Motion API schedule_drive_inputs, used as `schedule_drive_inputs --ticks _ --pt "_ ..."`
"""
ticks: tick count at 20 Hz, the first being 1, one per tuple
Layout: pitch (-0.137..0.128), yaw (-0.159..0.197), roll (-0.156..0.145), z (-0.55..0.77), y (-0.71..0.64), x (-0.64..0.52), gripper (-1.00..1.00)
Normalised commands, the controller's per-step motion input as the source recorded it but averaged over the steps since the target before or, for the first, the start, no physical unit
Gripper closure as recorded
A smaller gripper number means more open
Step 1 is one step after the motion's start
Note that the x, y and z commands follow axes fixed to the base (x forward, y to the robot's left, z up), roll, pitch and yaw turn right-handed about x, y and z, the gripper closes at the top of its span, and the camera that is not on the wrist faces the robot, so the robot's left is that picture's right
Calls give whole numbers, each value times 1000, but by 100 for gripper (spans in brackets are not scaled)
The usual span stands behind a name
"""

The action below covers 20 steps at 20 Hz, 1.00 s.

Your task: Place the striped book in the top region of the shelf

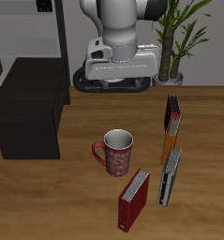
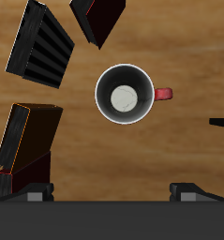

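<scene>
One striped book stands upright, seemingly lengthwise front-to-back.

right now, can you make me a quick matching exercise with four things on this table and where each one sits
Things:
1. red patterned mug with a white inside
2. dark red hardcover book
3. large near-black boxy shelf
4. black-and-grey striped book

Places:
a. nearest the table's front edge
b. at the table's side, far from the books
c. standing between the orange book and the dark red one
d. mid-table, straight below the hand

Pairs: 1-d, 2-a, 3-b, 4-c
</scene>
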Motion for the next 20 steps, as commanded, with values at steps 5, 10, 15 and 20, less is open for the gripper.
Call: schedule_drive_inputs --ticks 5,10,15,20 --pt "-22 -12 2 41 -8 343 -100" --pt "-15 -29 6 -6 82 307 -100" --pt "-17 5 49 -69 391 330 -100" --pt "5 4 38 -76 243 179 -100"
